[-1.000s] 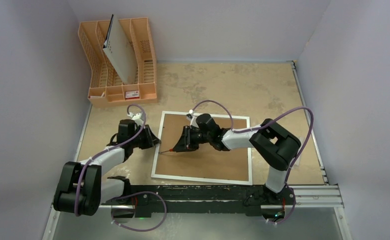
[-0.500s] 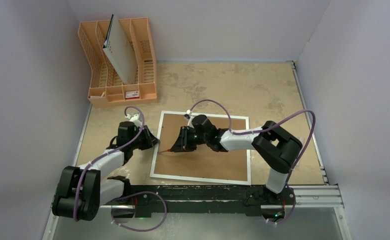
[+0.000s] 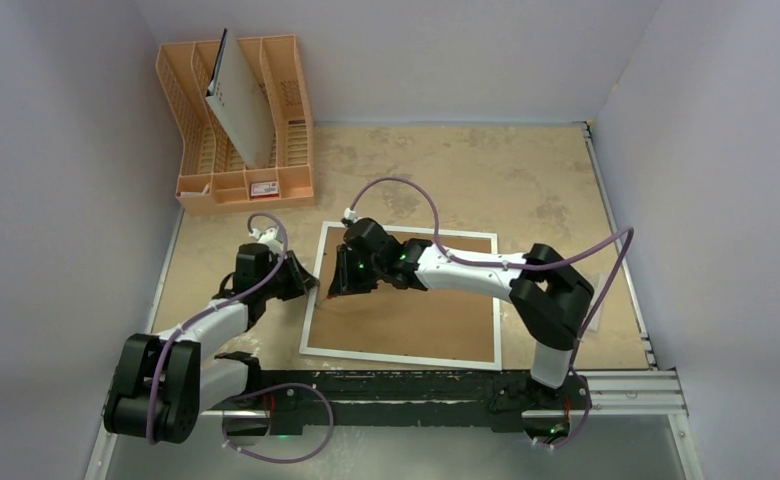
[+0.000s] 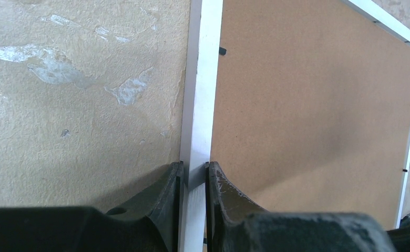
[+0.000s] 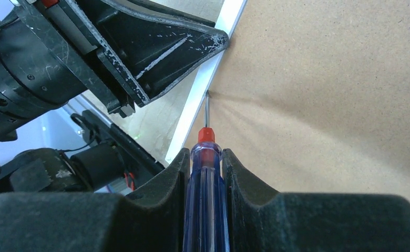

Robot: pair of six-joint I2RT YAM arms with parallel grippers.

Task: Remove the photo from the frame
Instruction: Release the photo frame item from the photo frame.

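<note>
The frame (image 3: pixel 426 320) lies face down on the table, brown fibreboard back up inside a narrow white border. My left gripper (image 3: pixel 309 283) is shut on the left border (image 4: pixel 205 79), one finger outside it and one on the back (image 4: pixel 194 170). My right gripper (image 3: pixel 338 285) is shut on a screwdriver (image 5: pixel 205 178) with a blue handle and red collar. Its thin metal tip (image 5: pixel 206 102) touches the seam between the back and the left border, just below the left gripper's fingers (image 5: pixel 155 47). The photo is hidden under the back.
An orange plastic rack (image 3: pixel 236 130) stands at the back left with a grey-white holed board (image 3: pixel 238 105) leaning in it. Small black clips (image 4: pixel 221 51) sit along the frame's inner edge. Walls close in on both sides. A metal rail (image 3: pixel 616 385) runs along the near edge.
My right gripper has carried the screwdriver left and a little farther back, tilting it steeper while its tip stays at the frame's left inner edge. The left gripper keeps its hold on the border.
</note>
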